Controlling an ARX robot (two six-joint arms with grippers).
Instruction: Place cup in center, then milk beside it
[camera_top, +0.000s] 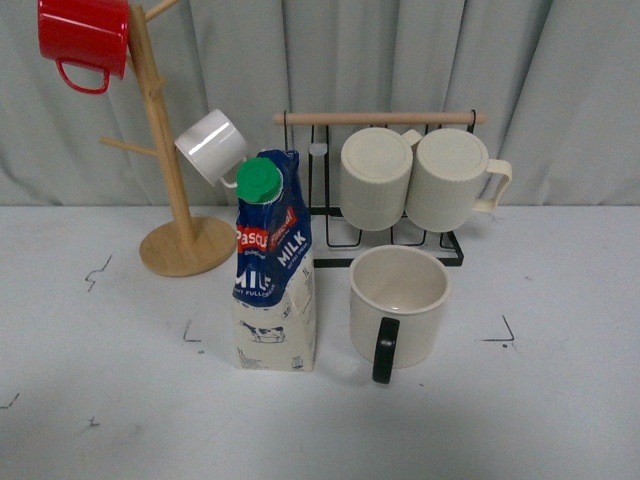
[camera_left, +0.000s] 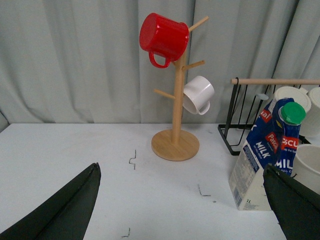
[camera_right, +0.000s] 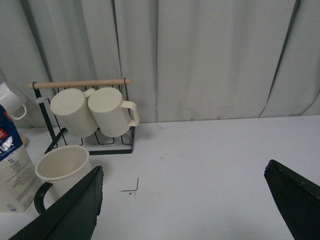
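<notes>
Standing upright near the middle of the white table (camera_top: 560, 400), the milk (camera_top: 275, 265) is a tall carton with a blue top, a red "Pascual" label, white "MILK" lettering, a green round cap and a cream base bearing a small cow drawing. Just beside it, to the right in the front view and not touching, sits the cup (camera_top: 398, 300), a wide cream mug, mouth up, its black handle turned toward the camera. Behind the pair, a black wire rack (camera_top: 450, 245) with a wooden rail holds two ribbed cream mugs (camera_top: 415, 178) upside down. To the left stands a wooden mug tree (camera_top: 170, 180) carrying a red mug (camera_top: 85, 38) and a small white mug (camera_top: 212, 147). Neither arm appears in the front view. The left gripper (camera_left: 185, 210) and the right gripper (camera_right: 195, 210) each show dark fingers spread wide apart with nothing between them, both clear of the objects.
</notes>
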